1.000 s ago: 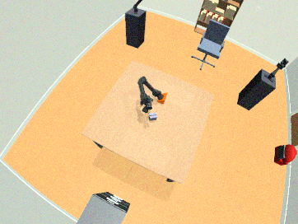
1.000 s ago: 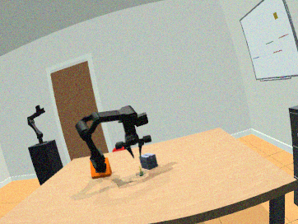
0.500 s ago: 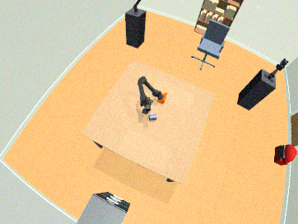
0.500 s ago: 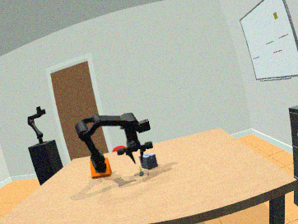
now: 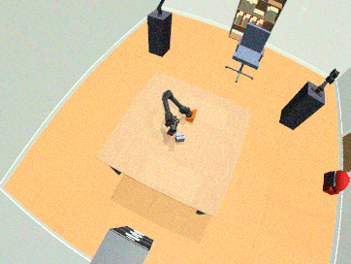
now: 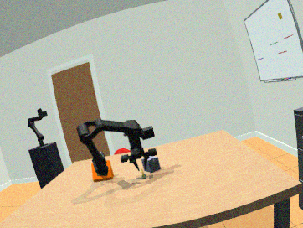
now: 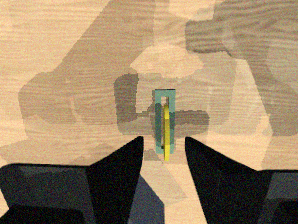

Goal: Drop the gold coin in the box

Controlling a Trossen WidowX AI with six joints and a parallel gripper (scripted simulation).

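The gold coin (image 7: 167, 134) (image 6: 142, 172) stands on its edge in the dark-green holder (image 7: 172, 94) (image 6: 144, 177), seen as a thin yellow strip in the wrist view. My gripper (image 7: 164, 141) (image 6: 140, 168) is open and empty. Its fingertips are above the holder, one on each side of the coin's line in the wrist view, with a gap on both sides. The closed grey box (image 5: 180, 138) (image 6: 153, 164) stands close beside the holder; part of it (image 7: 148, 202) shows behind the left finger in the wrist view. Its slot cannot be made out clearly.
The wooden table (image 5: 213, 146) (image 6: 234, 168) carries everything. The arm's orange base (image 5: 193, 115) (image 6: 103, 172) stands behind the holder and box. The arm's shadows fall across the table around the holder.
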